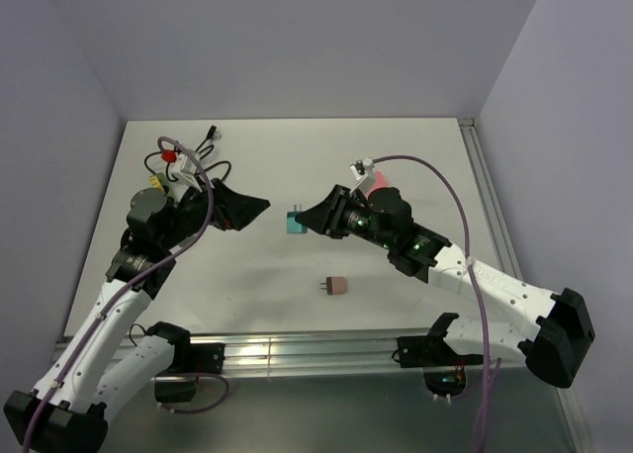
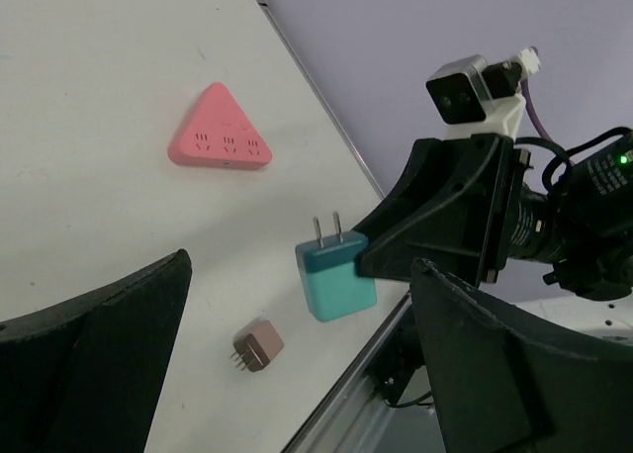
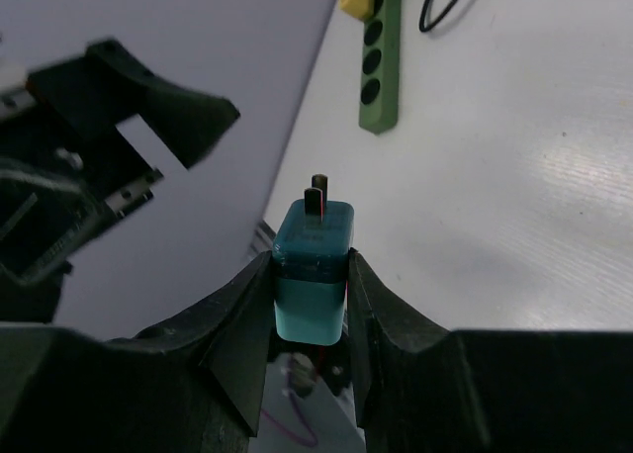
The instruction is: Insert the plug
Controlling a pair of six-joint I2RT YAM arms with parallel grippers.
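My right gripper (image 1: pixel 305 218) is shut on a teal plug (image 1: pixel 294 223) and holds it above the table's middle, with its two prongs pointing toward the back. In the right wrist view the teal plug (image 3: pixel 312 265) sits squeezed between both fingers. My left gripper (image 1: pixel 252 211) is open and empty, a short way left of the plug and facing it. The plug also shows in the left wrist view (image 2: pixel 336 280). A pink triangular socket block (image 2: pixel 220 136) lies flat on the table behind the right arm (image 1: pixel 377 185).
A small brown plug (image 1: pixel 337 286) lies on the table in front of the grippers. A green power strip (image 3: pixel 381 62) with a yellow plug in it, and black cables (image 1: pixel 198 166), lie at the back left. A metal rail (image 1: pixel 297 352) runs along the near edge.
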